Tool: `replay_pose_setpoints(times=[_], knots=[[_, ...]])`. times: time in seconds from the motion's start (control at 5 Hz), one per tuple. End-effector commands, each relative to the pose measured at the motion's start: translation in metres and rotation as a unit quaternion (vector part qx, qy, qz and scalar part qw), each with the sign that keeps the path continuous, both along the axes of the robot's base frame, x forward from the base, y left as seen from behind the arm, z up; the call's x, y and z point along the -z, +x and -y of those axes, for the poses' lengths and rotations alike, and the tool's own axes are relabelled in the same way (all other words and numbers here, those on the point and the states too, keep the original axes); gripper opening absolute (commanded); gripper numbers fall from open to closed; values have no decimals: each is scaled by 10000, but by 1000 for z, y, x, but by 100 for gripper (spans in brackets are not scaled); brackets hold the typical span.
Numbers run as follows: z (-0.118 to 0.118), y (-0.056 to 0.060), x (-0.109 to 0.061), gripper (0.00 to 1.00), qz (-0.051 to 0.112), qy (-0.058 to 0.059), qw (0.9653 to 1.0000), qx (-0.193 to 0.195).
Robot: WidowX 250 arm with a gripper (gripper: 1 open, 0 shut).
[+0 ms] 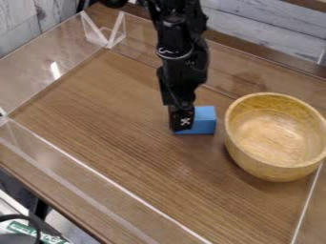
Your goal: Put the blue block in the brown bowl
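The blue block (204,121) lies flat on the wooden table, just left of the brown bowl (273,168). The bowl is empty and sits at the right side of the table. My gripper (184,118) points straight down from the black arm and has come down onto the block's left part. Its fingertips are at block height, and one dark finger (182,116) with a white mark covers the block's left face. The jaws stand open and the block still rests on the table.
Low clear plastic walls (38,143) ring the table top. A clear folded plastic piece (105,32) stands at the back left. The table's front edge runs along the lower left, with dark gear (26,231) below it.
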State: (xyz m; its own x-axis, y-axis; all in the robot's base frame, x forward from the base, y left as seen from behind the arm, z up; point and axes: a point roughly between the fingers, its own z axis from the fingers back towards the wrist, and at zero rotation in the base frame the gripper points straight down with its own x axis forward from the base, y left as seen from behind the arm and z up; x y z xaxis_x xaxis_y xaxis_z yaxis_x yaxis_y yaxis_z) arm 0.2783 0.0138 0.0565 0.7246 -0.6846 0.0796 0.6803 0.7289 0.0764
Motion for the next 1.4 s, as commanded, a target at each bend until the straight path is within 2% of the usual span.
replay_pose_setpoints(times=[0.0, 0.6, 1.2], knots=[[-4, 4, -6, 100, 168, -2, 9998, -114], [-3, 7, 0, 100, 168, -38, 9996, -223], [1, 17, 17, 100, 330, -92, 9991, -237]])
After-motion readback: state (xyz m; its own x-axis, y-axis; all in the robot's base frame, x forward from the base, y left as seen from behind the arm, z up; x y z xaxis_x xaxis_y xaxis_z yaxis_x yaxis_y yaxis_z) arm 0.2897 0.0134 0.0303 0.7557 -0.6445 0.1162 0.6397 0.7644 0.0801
